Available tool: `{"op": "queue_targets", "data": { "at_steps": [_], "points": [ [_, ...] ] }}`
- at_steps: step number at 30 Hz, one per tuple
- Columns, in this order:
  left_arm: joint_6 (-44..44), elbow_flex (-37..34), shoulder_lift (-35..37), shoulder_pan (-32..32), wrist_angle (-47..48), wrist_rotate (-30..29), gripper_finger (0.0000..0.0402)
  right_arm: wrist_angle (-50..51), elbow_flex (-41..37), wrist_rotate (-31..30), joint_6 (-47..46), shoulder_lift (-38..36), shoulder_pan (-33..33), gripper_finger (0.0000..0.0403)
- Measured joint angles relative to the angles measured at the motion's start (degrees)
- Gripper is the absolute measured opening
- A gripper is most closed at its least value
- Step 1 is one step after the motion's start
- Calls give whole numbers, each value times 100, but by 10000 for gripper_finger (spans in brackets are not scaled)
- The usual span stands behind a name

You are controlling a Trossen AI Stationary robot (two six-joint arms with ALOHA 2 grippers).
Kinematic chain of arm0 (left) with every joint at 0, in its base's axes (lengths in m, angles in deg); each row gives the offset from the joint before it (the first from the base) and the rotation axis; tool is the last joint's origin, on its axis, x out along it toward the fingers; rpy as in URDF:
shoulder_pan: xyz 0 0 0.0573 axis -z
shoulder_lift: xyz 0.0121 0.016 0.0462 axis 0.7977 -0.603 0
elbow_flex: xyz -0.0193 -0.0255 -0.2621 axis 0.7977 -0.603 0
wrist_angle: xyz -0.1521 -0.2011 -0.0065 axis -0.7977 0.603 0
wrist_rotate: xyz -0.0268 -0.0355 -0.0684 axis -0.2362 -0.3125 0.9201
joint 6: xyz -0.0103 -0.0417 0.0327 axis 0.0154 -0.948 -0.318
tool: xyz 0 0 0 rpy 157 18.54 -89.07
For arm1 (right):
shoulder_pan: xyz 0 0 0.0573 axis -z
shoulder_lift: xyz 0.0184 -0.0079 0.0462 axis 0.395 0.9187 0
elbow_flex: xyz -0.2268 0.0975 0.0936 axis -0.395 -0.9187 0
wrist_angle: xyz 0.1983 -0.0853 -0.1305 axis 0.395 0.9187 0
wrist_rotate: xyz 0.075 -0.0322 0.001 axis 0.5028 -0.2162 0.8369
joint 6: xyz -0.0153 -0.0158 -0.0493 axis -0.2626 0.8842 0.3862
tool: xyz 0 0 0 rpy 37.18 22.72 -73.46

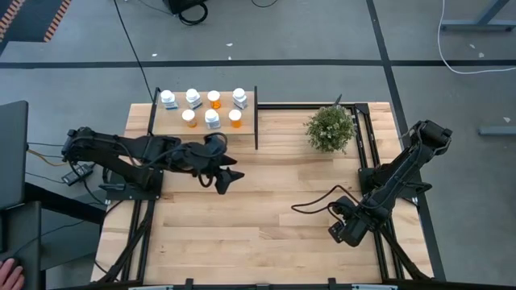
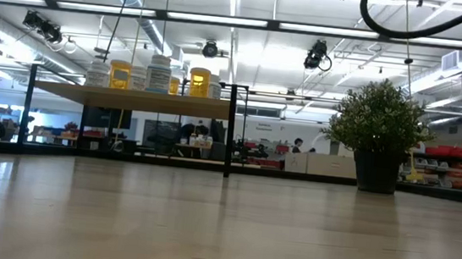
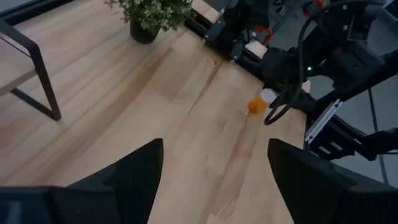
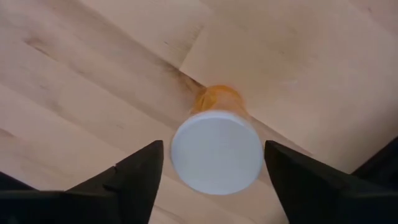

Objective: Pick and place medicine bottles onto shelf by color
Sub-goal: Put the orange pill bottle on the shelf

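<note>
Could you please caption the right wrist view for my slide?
Right claw open around an orange medicine bottle with a white cap, standing on the wooden table.

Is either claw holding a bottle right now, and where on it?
Neither. The right claw straddles an orange bottle near its white cap, fingers clear of it. The left claw is open and empty.

**Bottles on the shelf, one apart near the plant's side**

Seven medicine bottles [image 1: 203, 108] are standing on the shelf [image 1: 173, 119], which is sitting at the table [image 1: 258, 234]'s far left corner. The plant [image 1: 330, 128] is standing right of the shelf. A lone bottle [image 4: 217, 146] is standing well in front of the plant, between the right pincer [image 4: 212, 180]'s fingers. The left pincer [image 1: 228, 178] is hovering just in front of the shelf.
</note>
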Motion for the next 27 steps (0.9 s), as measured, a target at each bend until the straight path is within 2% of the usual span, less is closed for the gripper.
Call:
{"op": "queue_targets", "data": {
  "at_steps": [5,9,19,27],
  "points": [
    [25,6,153,-2,17,0,293,-1,-1,37,-46,0,-1,244],
    [85,5,267,-4,162,-5,293,-2,0,37,-42,0,0,226],
    [119,-3,490,-4,484,-58,293,-142,0,39,-68,0,58,233],
    [173,1,576,-20,521,-66,293,-712,62,37,556,2,708,231]
  ]
}}
